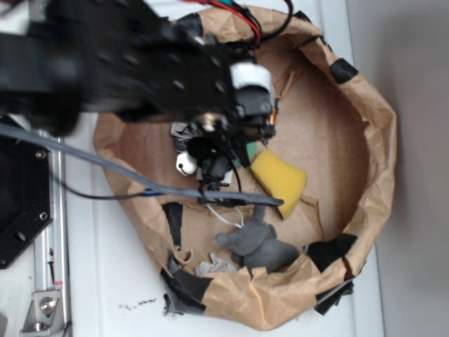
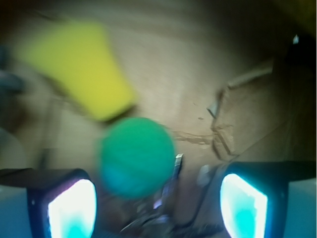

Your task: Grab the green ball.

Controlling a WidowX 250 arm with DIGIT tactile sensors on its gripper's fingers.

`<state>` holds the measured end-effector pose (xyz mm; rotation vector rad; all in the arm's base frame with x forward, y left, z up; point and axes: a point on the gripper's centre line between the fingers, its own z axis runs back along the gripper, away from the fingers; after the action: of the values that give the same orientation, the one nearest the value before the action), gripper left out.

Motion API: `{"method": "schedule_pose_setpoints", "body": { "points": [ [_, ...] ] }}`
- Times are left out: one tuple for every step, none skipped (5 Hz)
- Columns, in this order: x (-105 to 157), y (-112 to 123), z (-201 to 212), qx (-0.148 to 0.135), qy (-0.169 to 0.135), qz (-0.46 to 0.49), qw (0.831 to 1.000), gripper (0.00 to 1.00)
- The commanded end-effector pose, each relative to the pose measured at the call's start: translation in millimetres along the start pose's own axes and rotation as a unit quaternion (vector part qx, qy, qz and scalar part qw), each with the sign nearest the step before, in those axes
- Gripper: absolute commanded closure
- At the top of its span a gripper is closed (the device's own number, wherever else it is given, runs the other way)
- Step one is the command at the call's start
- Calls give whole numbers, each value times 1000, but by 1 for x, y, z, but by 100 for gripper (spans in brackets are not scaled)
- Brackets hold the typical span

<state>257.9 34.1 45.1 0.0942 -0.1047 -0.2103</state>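
The green ball (image 2: 137, 156) lies on the brown paper floor in the wrist view, blurred, between my two fingers and closer to the left pad (image 2: 72, 210) than to the right pad (image 2: 243, 206). My gripper (image 2: 157, 206) is open, with the jaws wide apart and not touching the ball. In the exterior view the gripper (image 1: 226, 156) reaches down into the paper bag, and only a green sliver of the ball (image 1: 248, 152) shows beside it.
A yellow sponge wedge (image 1: 279, 179) lies just right of the gripper and shows in the wrist view (image 2: 79, 67) above the ball. A grey plush toy (image 1: 256, 242) lies near the front. The crumpled paper wall (image 1: 379, 140) rings everything. A grey cable (image 1: 140, 184) crosses the left rim.
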Motion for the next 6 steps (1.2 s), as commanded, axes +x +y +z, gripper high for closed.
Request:
{"method": "schedule_pose_setpoints", "body": {
  "points": [
    [29,-52,-9,-17,-42,-47,998,100],
    [32,-40,13,20,-62,-1,998,100],
    [25,-17,62,76,-81,67,991,100],
    [9,-3,112,58,-122,124,983,100],
    [1,6,162,38,-66,215,974,100],
    [-11,4,173,-60,-42,337,939,100]
  ]
}}
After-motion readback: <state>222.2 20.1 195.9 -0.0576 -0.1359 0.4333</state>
